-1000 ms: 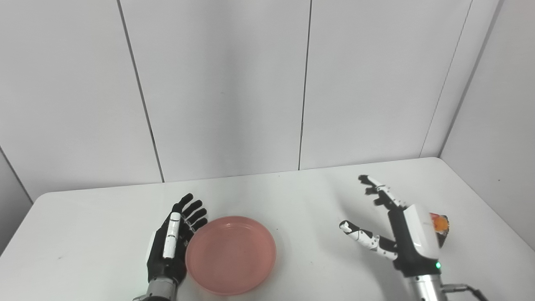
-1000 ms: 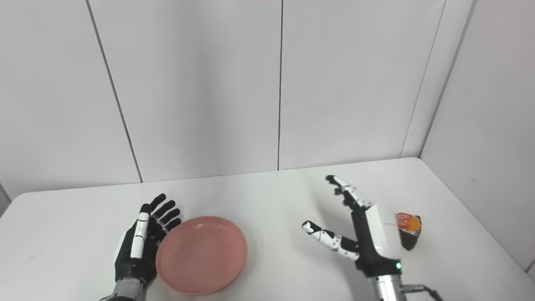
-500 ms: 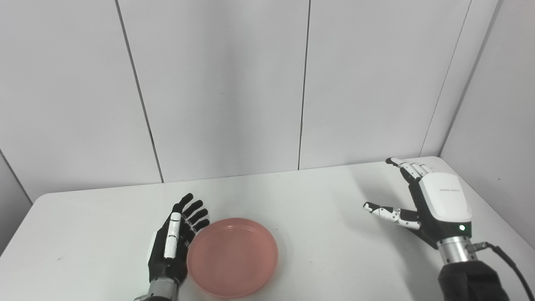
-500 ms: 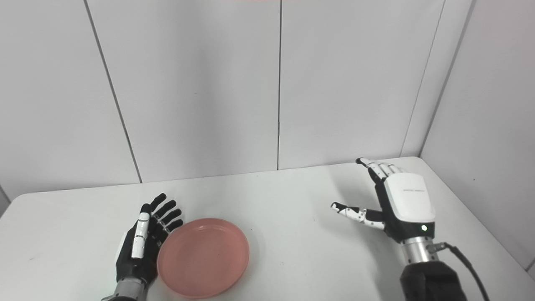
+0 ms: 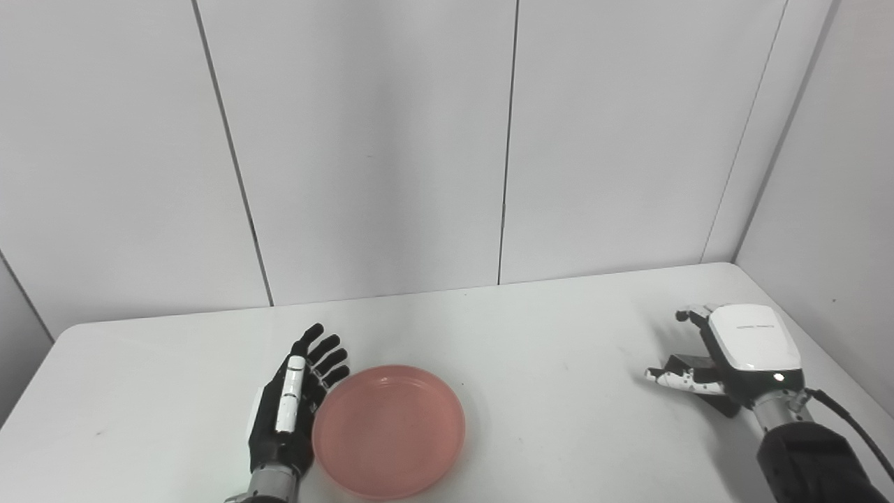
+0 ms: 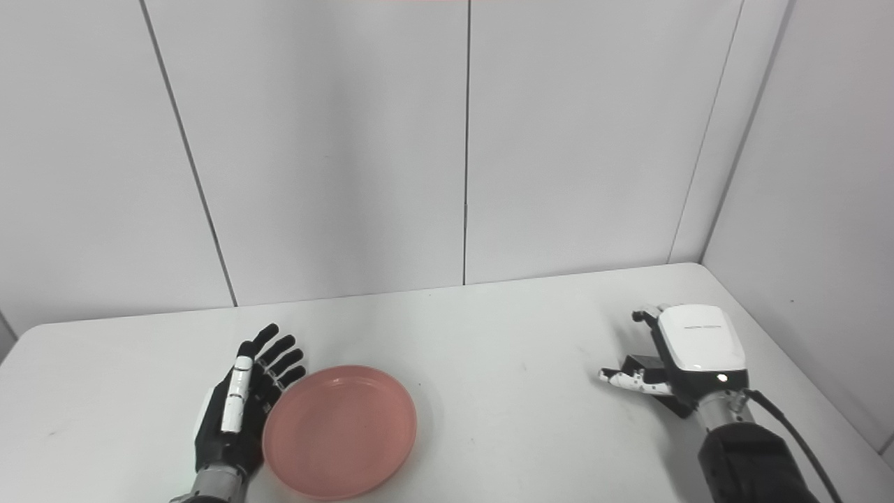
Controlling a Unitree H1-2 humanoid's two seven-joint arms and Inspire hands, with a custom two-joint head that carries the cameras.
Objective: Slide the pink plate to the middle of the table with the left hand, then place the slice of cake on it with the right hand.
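The pink plate (image 5: 388, 430) lies on the white table (image 5: 531, 328), left of the middle and near the front edge. My left hand (image 5: 290, 402) rests open on its edge beside the plate, fingers straight and against the plate's left rim. At the right, my right hand (image 5: 740, 342) is lowered over the slice of cake (image 5: 688, 363). Its fingers curl down on the far side and its thumb reaches out on the near left. Only a dark sliver of the cake shows under the palm. Whether the fingers press on it is hidden.
Grey wall panels (image 5: 510, 140) close the table at the back and on the right, close to my right hand. A black cable (image 5: 848, 426) trails from the right wrist.
My right hand has dropped from above the table's right side onto the cake, with its fingers curling in. The left hand and the plate have stayed put.
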